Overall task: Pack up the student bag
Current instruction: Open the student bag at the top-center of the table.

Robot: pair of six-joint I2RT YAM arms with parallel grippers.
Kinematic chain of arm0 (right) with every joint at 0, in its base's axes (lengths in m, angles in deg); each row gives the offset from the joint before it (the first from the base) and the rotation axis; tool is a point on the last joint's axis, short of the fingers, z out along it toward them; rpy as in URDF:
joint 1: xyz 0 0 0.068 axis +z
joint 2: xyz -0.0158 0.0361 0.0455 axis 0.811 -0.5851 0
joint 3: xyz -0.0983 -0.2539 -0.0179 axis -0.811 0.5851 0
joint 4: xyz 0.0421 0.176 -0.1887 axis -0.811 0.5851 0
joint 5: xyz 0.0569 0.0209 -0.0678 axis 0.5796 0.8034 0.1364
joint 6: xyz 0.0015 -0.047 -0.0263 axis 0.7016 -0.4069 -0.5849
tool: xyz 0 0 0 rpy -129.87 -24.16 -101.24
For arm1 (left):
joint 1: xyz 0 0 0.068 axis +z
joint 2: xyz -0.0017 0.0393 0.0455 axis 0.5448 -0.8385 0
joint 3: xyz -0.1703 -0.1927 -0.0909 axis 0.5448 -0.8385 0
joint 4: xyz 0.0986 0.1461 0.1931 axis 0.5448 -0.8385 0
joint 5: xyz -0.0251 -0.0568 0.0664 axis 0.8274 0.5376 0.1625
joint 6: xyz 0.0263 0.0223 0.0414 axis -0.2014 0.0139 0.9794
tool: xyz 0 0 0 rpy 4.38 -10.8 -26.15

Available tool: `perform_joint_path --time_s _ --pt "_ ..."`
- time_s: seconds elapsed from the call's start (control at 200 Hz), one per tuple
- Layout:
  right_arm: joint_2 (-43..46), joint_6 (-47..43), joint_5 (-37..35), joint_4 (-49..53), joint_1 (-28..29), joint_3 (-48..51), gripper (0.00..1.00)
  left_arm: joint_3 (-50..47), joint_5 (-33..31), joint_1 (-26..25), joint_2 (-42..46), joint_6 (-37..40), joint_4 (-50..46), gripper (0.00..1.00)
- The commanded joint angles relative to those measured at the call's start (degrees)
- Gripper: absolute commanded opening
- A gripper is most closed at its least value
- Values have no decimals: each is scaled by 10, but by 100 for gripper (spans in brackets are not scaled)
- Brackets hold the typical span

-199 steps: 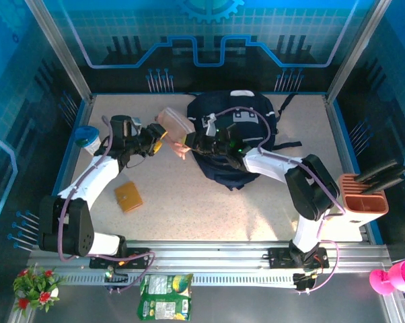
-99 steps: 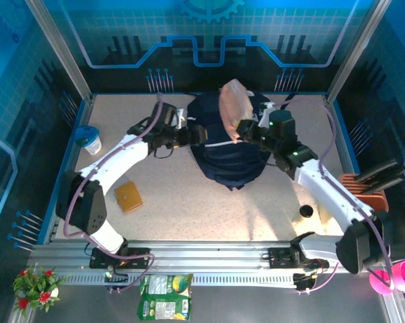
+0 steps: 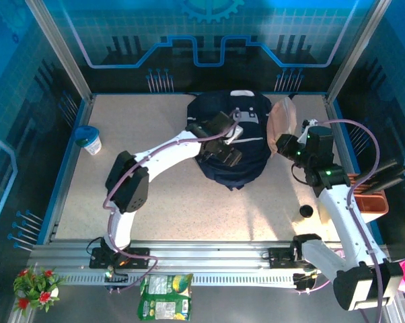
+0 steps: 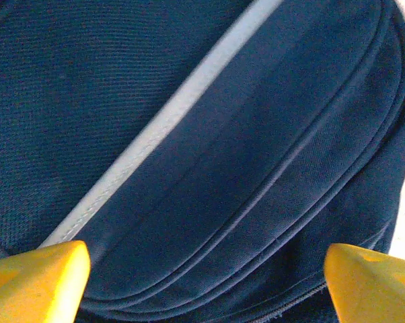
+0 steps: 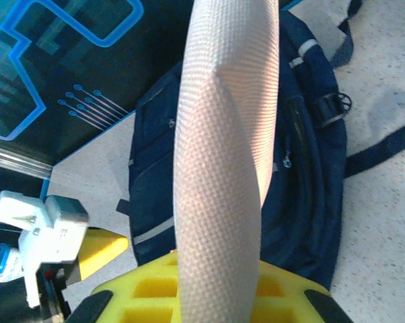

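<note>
Student bag [image 3: 249,160]: woven navy fabric; L gripper [image 4: 202,279] spread; R gripper [image 5: 212,296] pinching textured pink pouch [image 5: 223,134].

Nothing here can be read as a word, brand or number. The white patch [image 3: 245,116] on the student bag [image 3: 256,151], just beyond the left end effector [image 3: 229,153], bears dark marks too small to make out; the green packet [image 3: 163,296], well apart from it, shows only blurred print.

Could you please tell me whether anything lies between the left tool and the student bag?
Nothing visible does. The left tool hangs open over the student bag, with only navy fabric and its white stripe showing between the fingertips. The pink pouch sits in the right tool, off the bag's right side.
</note>
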Motion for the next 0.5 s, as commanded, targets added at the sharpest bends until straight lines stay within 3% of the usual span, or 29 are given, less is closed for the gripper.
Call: perform_joint_path --time_s 0.0,0.195,0.335,0.495 --pt "17 -11 21 -3 -14 15 7 71 -54 -11 -45 77 -79 84" --pt "25 5 40 -10 -29 29 7 142 -69 -19 -105 101 -129 76" --pt "29 12 50 -16 -35 30 7 234 -113 -18 -155 63 -188 60" --pt "35 16 51 -14 -38 31 7 282 -93 -9 -164 41 -199 41"
